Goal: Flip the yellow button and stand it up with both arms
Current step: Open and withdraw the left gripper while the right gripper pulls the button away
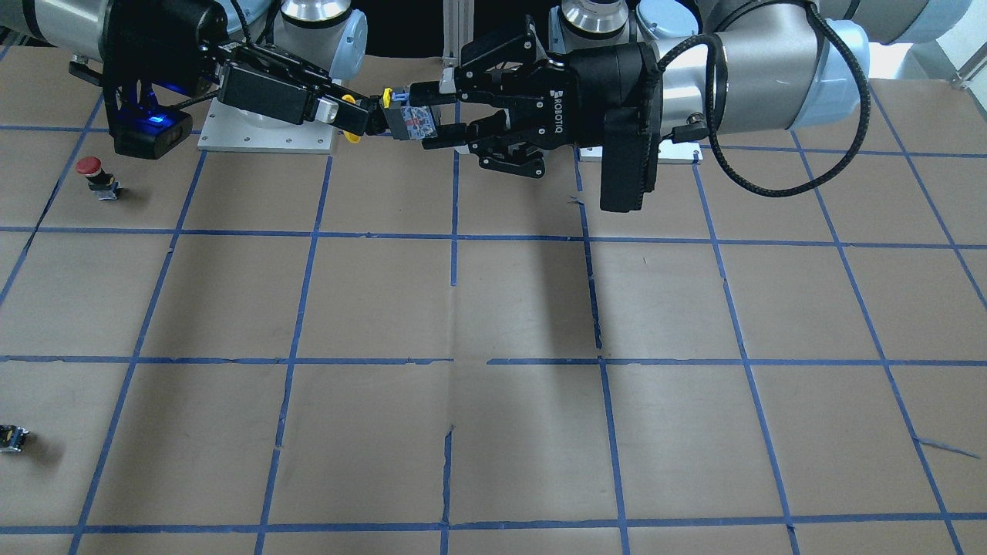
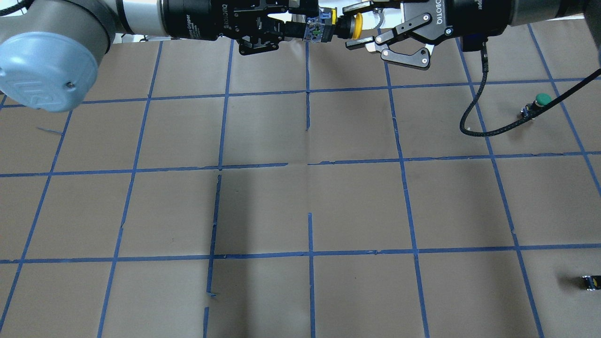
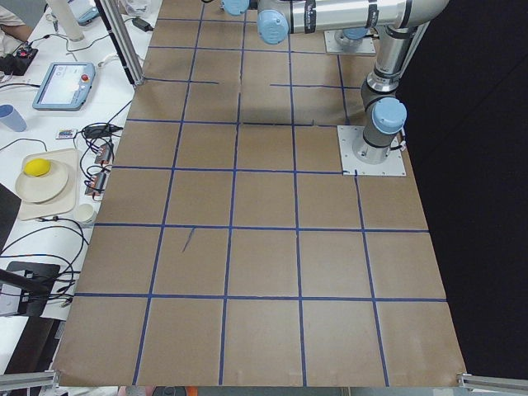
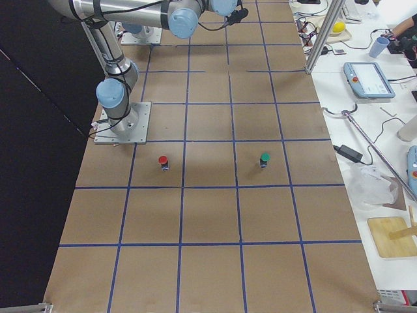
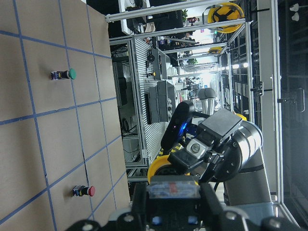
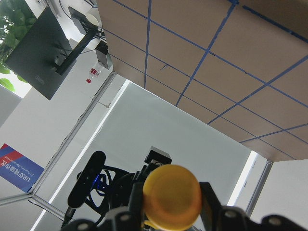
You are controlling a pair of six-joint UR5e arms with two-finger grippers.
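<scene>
The yellow button (image 2: 335, 28) hangs level in the air near the robot's base, held between both grippers. My left gripper (image 2: 307, 30) is shut on its grey boxy base (image 1: 412, 122). My right gripper (image 2: 357, 26) is shut on the yellow cap (image 6: 172, 197), one finger on each side of it. In the front-facing view one finger of the right gripper (image 1: 351, 116) covers the middle of the cap. The left wrist view shows the base (image 5: 173, 188) between my fingers, with the cap behind it.
A red-capped button (image 1: 92, 173) and a green-capped button (image 2: 540, 101) stand on the brown, blue-taped table (image 2: 300, 206) on my right side.
</scene>
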